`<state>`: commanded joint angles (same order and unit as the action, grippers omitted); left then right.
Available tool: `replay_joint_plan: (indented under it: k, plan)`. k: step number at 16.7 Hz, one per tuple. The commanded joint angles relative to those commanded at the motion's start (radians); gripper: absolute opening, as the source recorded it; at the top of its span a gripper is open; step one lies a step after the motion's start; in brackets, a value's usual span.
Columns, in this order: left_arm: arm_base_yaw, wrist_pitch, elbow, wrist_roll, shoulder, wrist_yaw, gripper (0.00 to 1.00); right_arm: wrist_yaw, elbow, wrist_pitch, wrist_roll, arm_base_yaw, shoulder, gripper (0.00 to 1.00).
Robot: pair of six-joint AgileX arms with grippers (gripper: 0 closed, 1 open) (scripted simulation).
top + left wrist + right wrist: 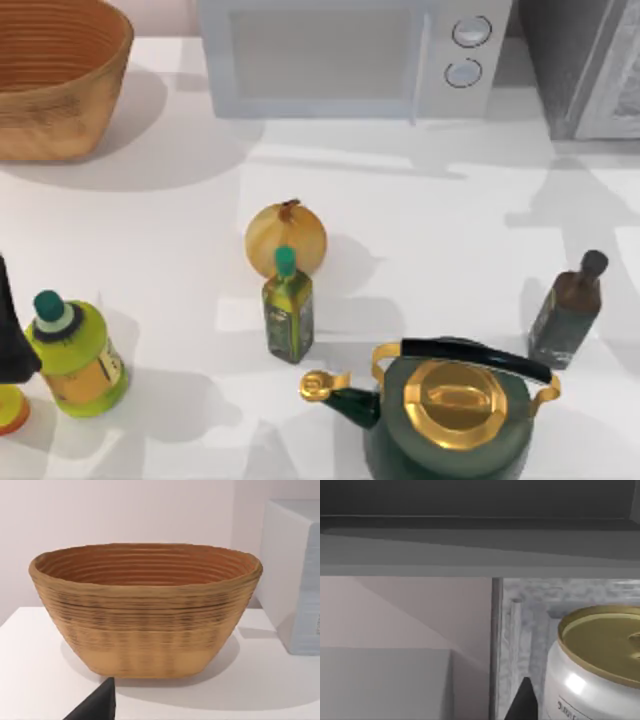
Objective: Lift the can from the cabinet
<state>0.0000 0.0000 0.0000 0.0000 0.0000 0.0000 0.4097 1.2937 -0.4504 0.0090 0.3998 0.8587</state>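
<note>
My right arm reaches into the grey cabinet (pixel 590 70) at the desk's far right corner, and its wrist camera looks along a shelf at the can (pixel 600 665), a white can with a gold top standing upright inside the cabinet, close in front of my right gripper; one dark fingertip (pixel 522 702) shows just beside the can, but I cannot tell whether the fingers are spread or closed. My left arm (pixel 12 330) sits at the desk's left edge near the front, its wrist camera facing the wicker basket (pixel 145 610) that stands in the far left corner; a dark piece of my left gripper (pixel 95 705) shows at the frame's edge, and its finger state is likewise unclear. On the desk I count one white microwave (pixel 350 55) at the far edge, one onion (pixel 286 238) near the middle, one green-capped oil bottle (pixel 288 310) just in front of it, one yellow-green bottle (pixel 75 355) near the front left, one dark bottle (pixel 568 310) toward the right, and one green-and-gold kettle (pixel 450 410) at the front edge.
</note>
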Motion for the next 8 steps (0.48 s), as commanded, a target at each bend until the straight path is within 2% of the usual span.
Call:
replay_joint_plan:
  k: [8]
  plan:
    - [0.000, 0.000, 0.000, 0.000, 0.000, 0.000, 1.00, -0.220, -0.697, 0.240, -0.005, -0.215, -0.459, 0.00]
